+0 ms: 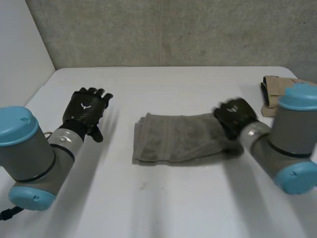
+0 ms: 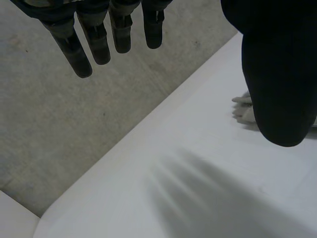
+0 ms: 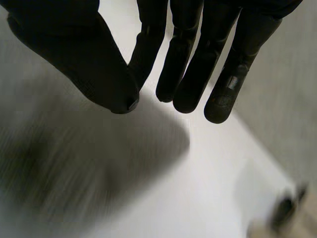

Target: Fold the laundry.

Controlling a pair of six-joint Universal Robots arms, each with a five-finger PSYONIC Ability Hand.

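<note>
Left of the towel (image 1: pixel 173 139) and well apart from it, the left hand (image 1: pixel 88 110) hangs above the bare white tabletop (image 1: pixel 188 84) at the end of its grey arm (image 1: pixel 29 153). Its back faces up. In the left wrist view its fingers (image 2: pixel 69 47) are straight and spread with the thumb out to the side, released and holding nothing. A corner of the towel's stacked edges shows just beside the thumb.

The grey-green towel lies folded into a long band near the middle of the tabletop, its layered edges at the end toward the left hand.

The right hand (image 1: pixel 237 116) sits over the towel's other end. In the right wrist view the fingers (image 3: pixel 183 64) point straight, close to the thumb (image 3: pixel 99 69). The cloth under them is smeared, but nothing seems pinched.

Beyond the towel's right end, a beige bundle (image 1: pixel 272 84) with a black band lies at the tabletop's edge, partly hidden by the right arm (image 1: pixel 292 134).
</note>
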